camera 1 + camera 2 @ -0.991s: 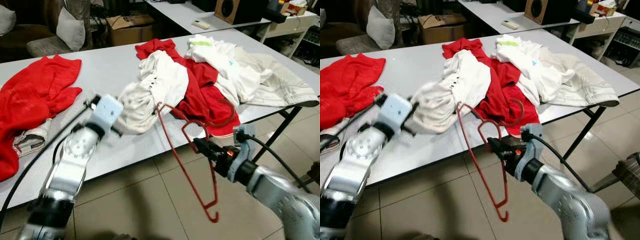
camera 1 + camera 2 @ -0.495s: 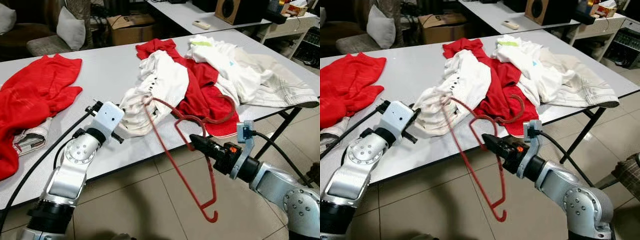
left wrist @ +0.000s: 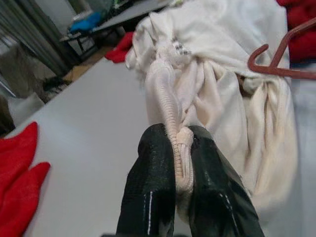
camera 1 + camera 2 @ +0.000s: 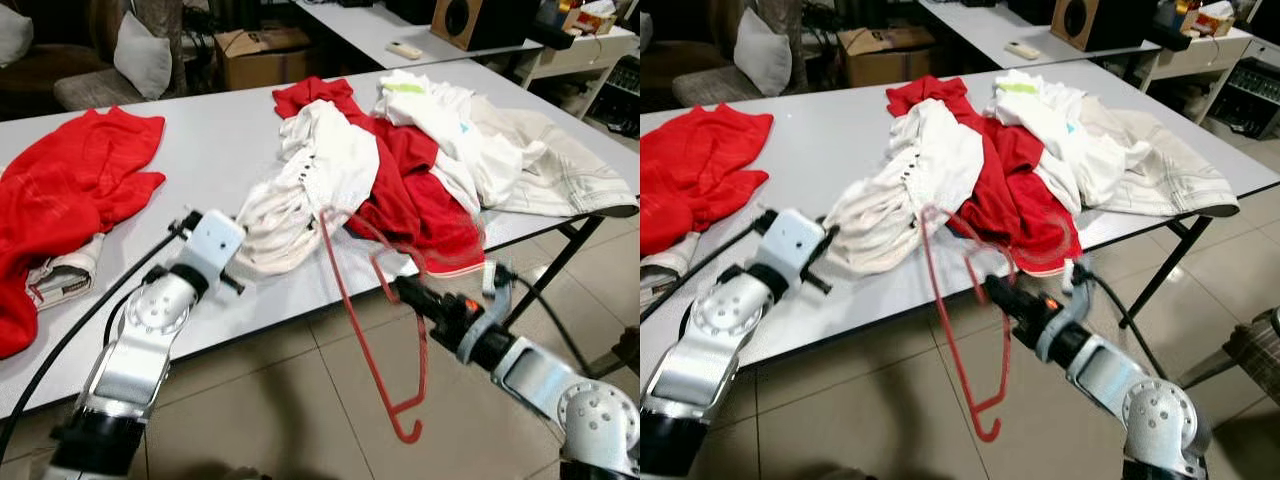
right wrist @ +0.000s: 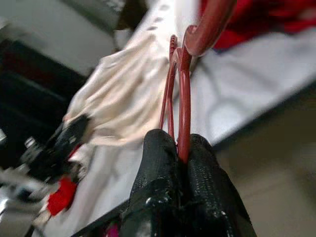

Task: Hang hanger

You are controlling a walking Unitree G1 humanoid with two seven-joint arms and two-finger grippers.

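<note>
My right gripper [image 4: 402, 290] is shut on a red plastic hanger [image 4: 352, 310], held off the table's front edge with one end hanging low over the floor. The right wrist view shows the hanger [image 5: 183, 84] pinched between the black fingers [image 5: 159, 163]. My left gripper [image 4: 238, 262] is shut on the bunched edge of a cream-white garment [image 4: 305, 180] lying on the grey table [image 4: 215, 130]. In the left wrist view the garment [image 3: 222, 94] has a rolled hem clamped between the fingers [image 3: 153, 192], and the hanger's hook [image 3: 281, 61] lies beside the cloth.
A red garment [image 4: 70, 190] lies at the table's left. Red cloth [image 4: 410, 190] and white clothes [image 4: 500, 150] are piled at the right. Folded fabric [image 4: 60, 280] sits near the left front edge. A cardboard box [image 4: 260, 50] and a cushion [image 4: 140, 50] stand behind. Tiled floor [image 4: 280, 400] lies below.
The right gripper has swung the hanger a little right and more upright, its top now blurred near the red cloth. The left gripper has stayed clamped on the white garment.
</note>
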